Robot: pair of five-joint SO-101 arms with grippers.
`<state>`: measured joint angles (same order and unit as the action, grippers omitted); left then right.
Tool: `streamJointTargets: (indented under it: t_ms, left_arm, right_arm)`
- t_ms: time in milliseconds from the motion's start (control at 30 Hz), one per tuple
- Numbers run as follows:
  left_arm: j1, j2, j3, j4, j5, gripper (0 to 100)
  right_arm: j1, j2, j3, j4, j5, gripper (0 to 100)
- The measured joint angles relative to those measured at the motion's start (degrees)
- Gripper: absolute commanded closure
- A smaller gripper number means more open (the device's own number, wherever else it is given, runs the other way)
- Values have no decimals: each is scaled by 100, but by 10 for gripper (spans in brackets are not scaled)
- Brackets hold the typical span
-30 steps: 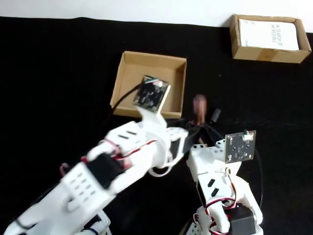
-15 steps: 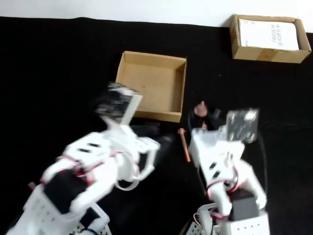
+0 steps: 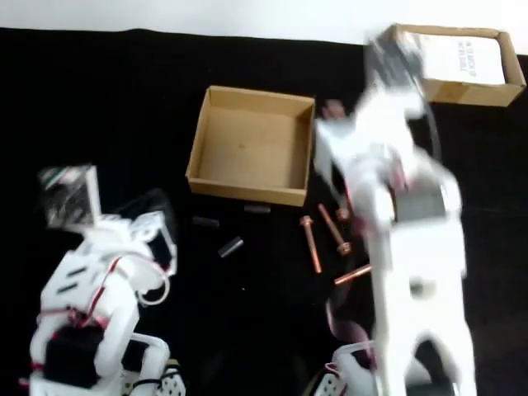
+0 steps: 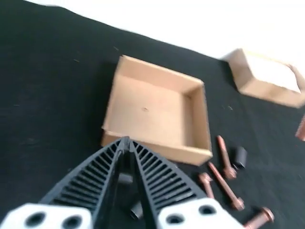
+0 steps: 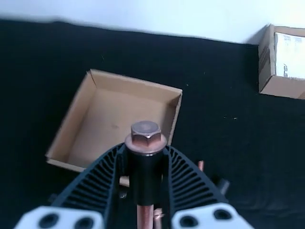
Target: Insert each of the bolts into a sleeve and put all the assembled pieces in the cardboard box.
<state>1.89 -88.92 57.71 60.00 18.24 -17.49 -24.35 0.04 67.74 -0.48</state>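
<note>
- The cardboard box [image 3: 247,148] is empty. A second box [image 3: 450,89] at the far right holds a white sheet.
- The right arm [image 3: 412,239] stands raised beside the cardboard box; the left arm [image 3: 99,280] sits folded at the near left.
- The right gripper [image 5: 144,150] clamps a black sleeve [image 5: 145,179] with a copper bolt [image 5: 145,135] through it.
- The left gripper [image 4: 125,141] is closed on nothing.
- Loose bolts [image 3: 311,243] and loose sleeves [image 3: 231,246] lie before the box.

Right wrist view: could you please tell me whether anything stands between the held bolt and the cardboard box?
Nothing visible does: the right gripper holds the sleeved bolt near the open-topped cardboard box.
</note>
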Motion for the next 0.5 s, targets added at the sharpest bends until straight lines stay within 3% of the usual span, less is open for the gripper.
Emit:
streamJointTargets:
  t_ms: [200, 367, 500]
  left_arm:
    - [-844, -1363, 1486, -79, 0, 992]
    - [-1503, -1415, 2233, -97, 0, 992]
    - [-1776, -1442, 2769, -211, 0, 992]
  right_arm:
    - [-360, 2136, -1952, 571, 1257, 991]
    - [-545, 3657, -2919, 774, 2611, 991]
    - [-651, 4545, -3455, 774, 3042, 991]
